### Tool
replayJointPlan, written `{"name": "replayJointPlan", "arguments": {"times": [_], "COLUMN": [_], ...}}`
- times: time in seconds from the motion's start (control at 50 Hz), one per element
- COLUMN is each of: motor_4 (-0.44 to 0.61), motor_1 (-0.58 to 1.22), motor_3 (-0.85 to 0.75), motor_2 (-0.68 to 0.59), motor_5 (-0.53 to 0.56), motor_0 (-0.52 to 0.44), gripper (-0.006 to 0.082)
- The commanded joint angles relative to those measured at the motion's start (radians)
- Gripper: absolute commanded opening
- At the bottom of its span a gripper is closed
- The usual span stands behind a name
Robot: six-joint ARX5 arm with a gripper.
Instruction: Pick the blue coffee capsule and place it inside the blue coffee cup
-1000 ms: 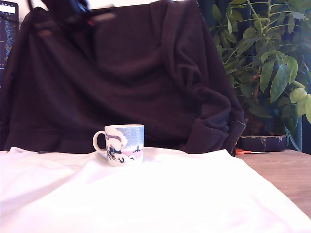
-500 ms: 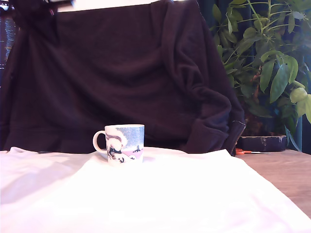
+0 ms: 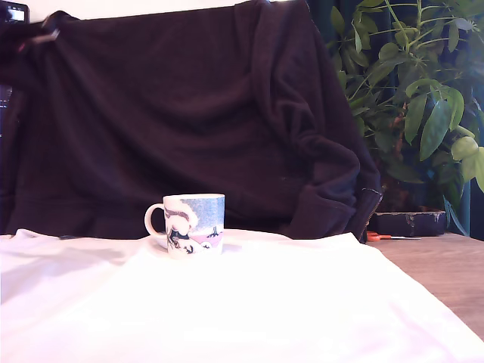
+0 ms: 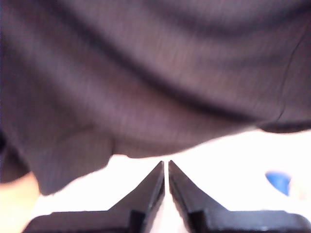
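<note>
The blue coffee cup (image 3: pixel 186 225) stands upright on the white cloth (image 3: pixel 242 302) left of centre in the exterior view, its handle toward that view's left. The blue coffee capsule (image 4: pixel 278 182) shows only in the wrist view, as a small blurred blue shape on the white cloth, off to one side of the fingers. My gripper (image 4: pixel 165 166) is shut, its two dark fingers nearly touching with nothing between them, held above the cloth and facing the dark fabric. In the exterior view only a dark blurred part of the arm (image 3: pixel 34 34) shows at the top left corner.
A dark garment (image 3: pixel 189 121) hangs across the back behind the cup. A leafy plant (image 3: pixel 416 91) and a dark box (image 3: pixel 408 223) stand at the exterior view's right, with orange scissors (image 3: pixel 382 237) on the wooden table (image 3: pixel 446 272). A screen (image 3: pixel 13 11) is at the top left.
The arm has swung along the top of the exterior view toward its left, from above the garment's middle-left to the far corner. The cup has not moved.
</note>
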Motion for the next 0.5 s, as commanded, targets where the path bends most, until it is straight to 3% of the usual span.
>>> {"name": "replayJointPlan", "arguments": {"times": [0.0, 0.2, 0.48], "motor_4": [-0.010, -0.032, -0.030], "motor_1": [-0.055, -0.126, -0.155], "motor_3": [0.075, 0.152, 0.185], "motor_2": [-0.050, -0.158, -0.179], "motor_5": [0.005, 0.005, 0.005], "motor_0": [0.004, 0.008, 0.008], "gripper": [-0.0019, -0.0019, -0.0019]}}
